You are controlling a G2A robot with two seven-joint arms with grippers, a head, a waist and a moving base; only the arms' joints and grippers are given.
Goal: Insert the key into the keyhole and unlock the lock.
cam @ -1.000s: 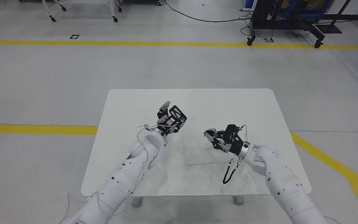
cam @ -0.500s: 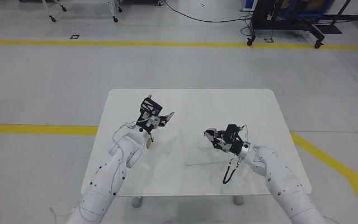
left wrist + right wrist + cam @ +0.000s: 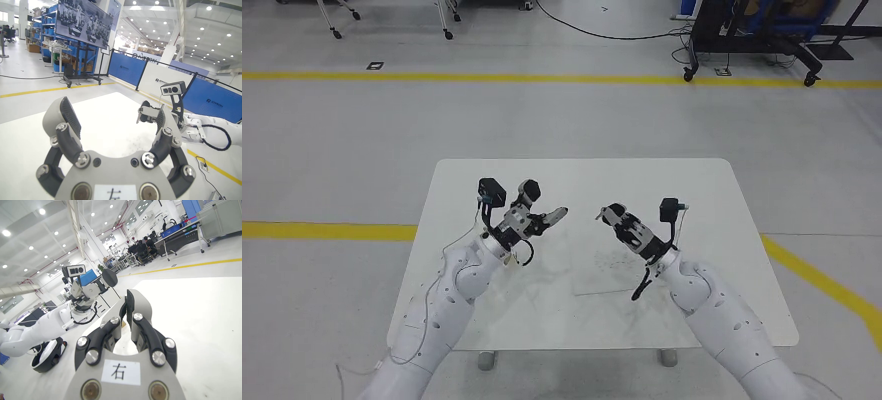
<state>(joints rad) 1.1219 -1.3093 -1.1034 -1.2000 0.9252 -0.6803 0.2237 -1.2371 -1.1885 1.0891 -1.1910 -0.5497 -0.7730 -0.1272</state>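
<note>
2 raised arms face each other above a white table.
The white rounded rectangular table (image 3: 692,190) is the largest thing, with the white left arm (image 3: 457,290) coming in over its near left edge and the white right arm (image 3: 712,310) over its near right edge. The left gripper (image 3: 113,103), grey metal with black ribbed pads, hangs above the table's left-centre, its fingers spread wide with nothing between them. The right gripper (image 3: 127,296), of the same build, hangs above the centre, well apart from the left one and pointing toward it. Its pads press together, and I cannot tell whether the key sits between them, nor where the lock lies. A black looped cable (image 3: 644,288) hangs at the right wrist. Small dark specks (image 3: 135,146) dot the table near the right gripper.
</note>
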